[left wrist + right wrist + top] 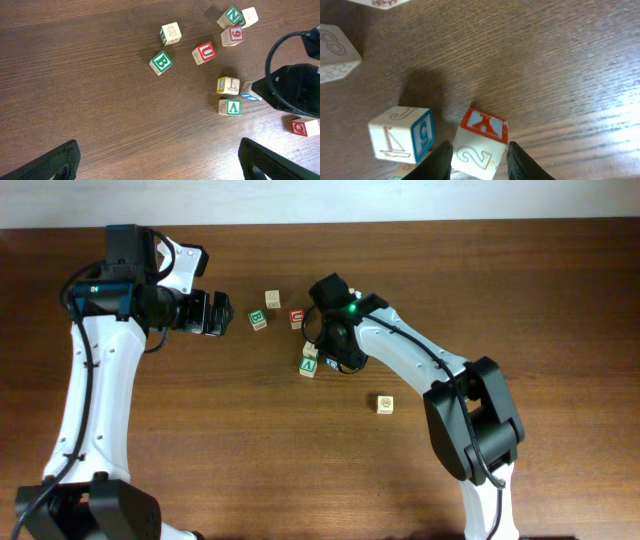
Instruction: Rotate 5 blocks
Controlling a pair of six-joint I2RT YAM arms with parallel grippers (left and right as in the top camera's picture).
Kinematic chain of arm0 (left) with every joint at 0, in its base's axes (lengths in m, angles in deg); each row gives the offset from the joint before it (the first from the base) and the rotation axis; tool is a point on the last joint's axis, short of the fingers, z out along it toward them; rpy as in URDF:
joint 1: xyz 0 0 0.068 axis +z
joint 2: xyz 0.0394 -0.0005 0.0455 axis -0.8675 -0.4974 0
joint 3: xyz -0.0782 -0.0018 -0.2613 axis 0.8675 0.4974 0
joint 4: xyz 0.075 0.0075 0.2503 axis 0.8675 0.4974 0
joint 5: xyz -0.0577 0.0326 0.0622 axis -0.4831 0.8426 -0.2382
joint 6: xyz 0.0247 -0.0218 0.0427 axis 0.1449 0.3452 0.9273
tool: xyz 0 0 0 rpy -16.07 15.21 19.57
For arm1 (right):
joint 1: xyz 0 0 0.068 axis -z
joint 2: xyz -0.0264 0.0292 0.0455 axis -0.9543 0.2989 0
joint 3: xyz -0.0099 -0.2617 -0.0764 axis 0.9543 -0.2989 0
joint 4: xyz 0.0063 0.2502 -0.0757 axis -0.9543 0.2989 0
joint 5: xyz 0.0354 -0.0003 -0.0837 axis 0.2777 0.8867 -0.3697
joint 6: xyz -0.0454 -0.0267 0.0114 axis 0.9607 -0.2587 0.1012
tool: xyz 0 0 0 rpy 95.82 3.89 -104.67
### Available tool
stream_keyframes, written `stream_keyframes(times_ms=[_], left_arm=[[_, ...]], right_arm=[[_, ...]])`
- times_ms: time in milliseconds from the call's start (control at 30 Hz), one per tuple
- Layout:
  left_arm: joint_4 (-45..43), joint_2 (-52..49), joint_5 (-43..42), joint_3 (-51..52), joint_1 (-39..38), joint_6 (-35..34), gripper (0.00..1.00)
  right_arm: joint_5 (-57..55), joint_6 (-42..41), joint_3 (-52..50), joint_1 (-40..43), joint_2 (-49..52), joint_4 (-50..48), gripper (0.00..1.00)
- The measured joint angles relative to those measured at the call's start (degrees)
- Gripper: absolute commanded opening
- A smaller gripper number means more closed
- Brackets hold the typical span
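A pale block [480, 142] with a red letter face and a "2" on its side sits tilted on the table. My right gripper [480, 164] is part open around it, one black finger on each side. Beside it stands a block [402, 140] with a blue-edged letter face. From overhead my right gripper [330, 350] hovers over the cluster by the green-faced block [309, 366]. A red "U" block [204, 52], a "J" block [170, 33] and a green "V" block [229, 107] lie apart. My left gripper [157, 156] hangs open over bare wood.
A green "B" cube [161, 62], a red "6" cube [232, 35], a green "N" cube [231, 16] and a red "Q" cube [305, 127] lie scattered. One lone cube [385, 404] sits further right. The right arm [295, 90] blocks part of the cluster.
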Motion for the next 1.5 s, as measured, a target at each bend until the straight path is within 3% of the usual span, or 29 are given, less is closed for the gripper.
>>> stream_keyframes(times_ms=[367, 467, 633, 767, 1100, 1500], left_arm=[[0.0, 0.0, 0.0, 0.0, 0.0, 0.0, 0.99], [0.0, 0.0, 0.0, 0.0, 0.0, 0.0, 0.99], [0.0, 0.0, 0.0, 0.0, 0.0, 0.0, 0.99], [0.0, 0.0, 0.0, 0.0, 0.0, 0.0, 0.99], [0.0, 0.0, 0.0, 0.0, 0.0, 0.0, 0.99], [0.0, 0.0, 0.0, 0.0, 0.0, 0.0, 0.99]], right_arm=[[0.8, 10.7, 0.0, 0.0, 1.0, 0.3, 0.37], [2.0, 15.7, 0.0, 0.0, 1.0, 1.6, 0.28], [4.1, 20.6, 0.4, 0.0, 1.0, 5.5, 0.25], [5.5, 22.2, 0.5, 0.0, 0.7, 8.5, 0.19], [7.3, 24.9, 0.5, 0.0, -0.5, 21.9, 0.19], [7.5, 24.5, -2.9, 0.0, -1.1, 22.8, 0.2]])
